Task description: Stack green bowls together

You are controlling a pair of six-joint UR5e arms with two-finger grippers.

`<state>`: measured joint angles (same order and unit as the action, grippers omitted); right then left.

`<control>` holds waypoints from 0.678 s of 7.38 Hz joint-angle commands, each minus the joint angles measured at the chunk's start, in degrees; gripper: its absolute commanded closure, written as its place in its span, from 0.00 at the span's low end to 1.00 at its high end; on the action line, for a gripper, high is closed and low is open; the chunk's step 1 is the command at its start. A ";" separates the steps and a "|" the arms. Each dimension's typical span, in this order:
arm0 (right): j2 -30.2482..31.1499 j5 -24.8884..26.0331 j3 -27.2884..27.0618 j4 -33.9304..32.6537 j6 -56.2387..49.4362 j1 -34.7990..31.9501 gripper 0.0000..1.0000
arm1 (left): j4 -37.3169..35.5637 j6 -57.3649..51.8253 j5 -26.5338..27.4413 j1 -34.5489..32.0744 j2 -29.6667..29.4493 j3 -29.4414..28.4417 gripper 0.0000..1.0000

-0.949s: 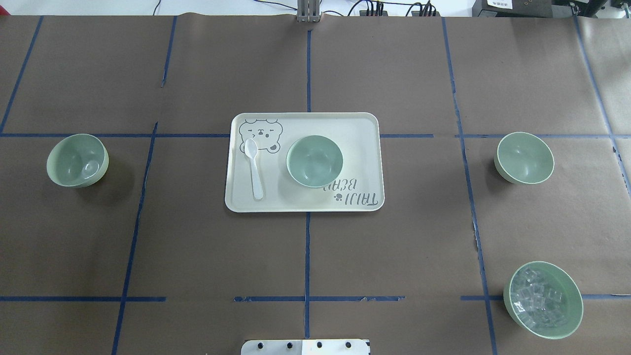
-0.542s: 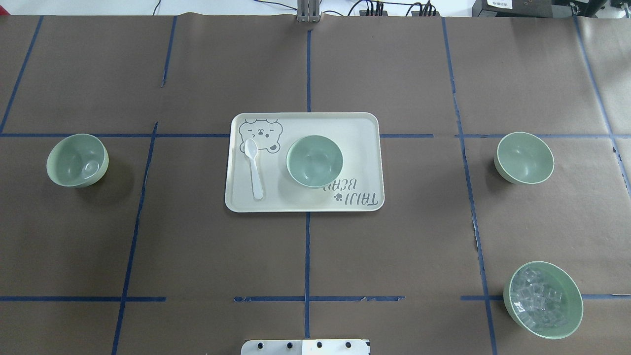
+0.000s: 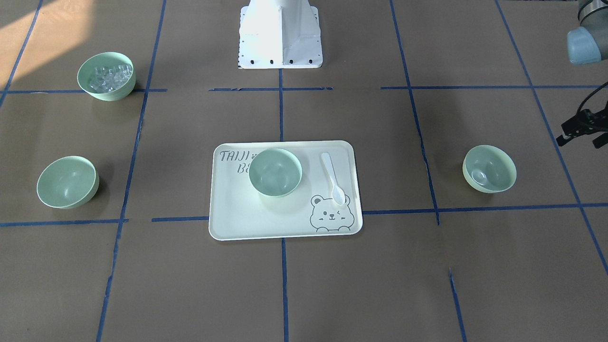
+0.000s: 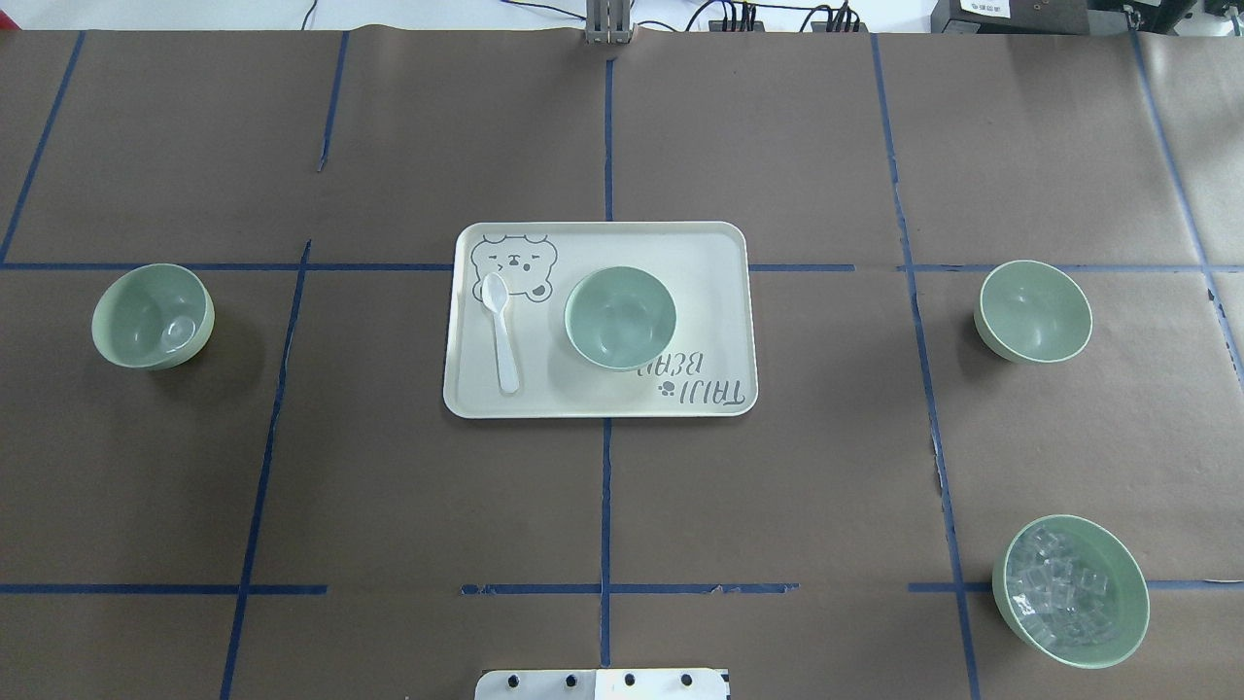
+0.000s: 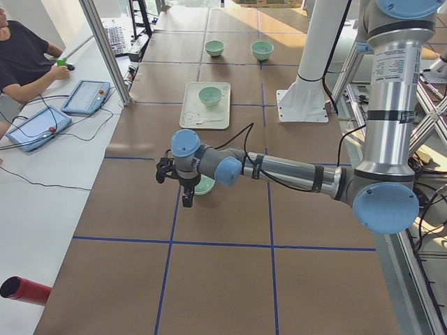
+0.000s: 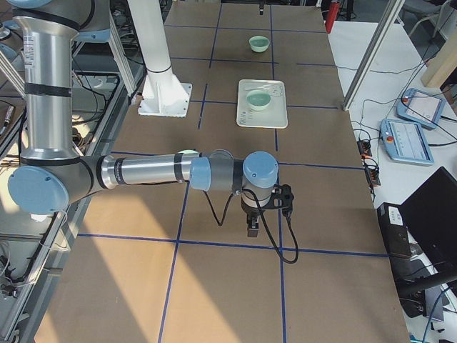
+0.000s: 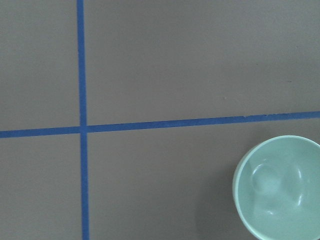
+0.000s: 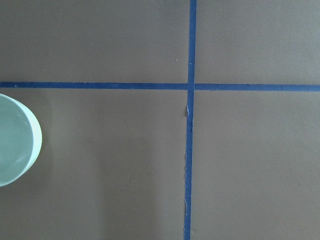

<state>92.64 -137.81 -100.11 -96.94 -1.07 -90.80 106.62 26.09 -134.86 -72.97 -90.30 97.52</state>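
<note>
left arm [image 5: 293, 171]: silver metal tubes, pale blue round joint caps, grey housings | thin black cable [image 5: 241, 129] looped off forearm | white printed label [image 5: 391, 66], black bands on upper tube | right arm [image 6: 143, 171]: same finish | left gripper [image 5: 186, 201], right gripper [image 6: 251, 227]: black | white pedestal [image 3: 280, 35], black screws

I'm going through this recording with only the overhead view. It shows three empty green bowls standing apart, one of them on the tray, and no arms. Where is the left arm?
Observer: In the front-facing view, the left pincer hangs beside the left bowl, towards the table's end, not over it.
Operator: And the right one?
Observer: In the exterior right view, the right pincer hangs over the table paper. Its wrist camera catches only a green bowl at the edge of the picture.
Operator: Is anyone near the table?
Observer: A person in black sits at the white side bench across the table from the robot, by two tablets.
</note>
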 commanded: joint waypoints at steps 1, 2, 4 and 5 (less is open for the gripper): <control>-1.58 -0.26 0.09 0.00 0.28 0.01 0.00 | 11.79 12.95 1.17 6.33 -0.05 -3.63 0.00; -1.41 -0.18 0.35 0.00 0.19 0.01 0.00 | 16.47 19.37 6.58 9.74 -0.05 -4.87 0.00; -1.32 -0.18 0.18 0.00 1.50 0.01 0.00 | 19.14 22.69 9.97 13.03 -1.80 -8.72 0.00; -1.41 -0.18 0.09 0.00 1.69 0.01 0.00 | 19.94 22.69 10.06 13.55 -2.68 -10.66 0.02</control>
<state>91.30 -137.99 -99.94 -96.96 0.07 -90.79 125.07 47.90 -125.63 -60.55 -91.78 89.45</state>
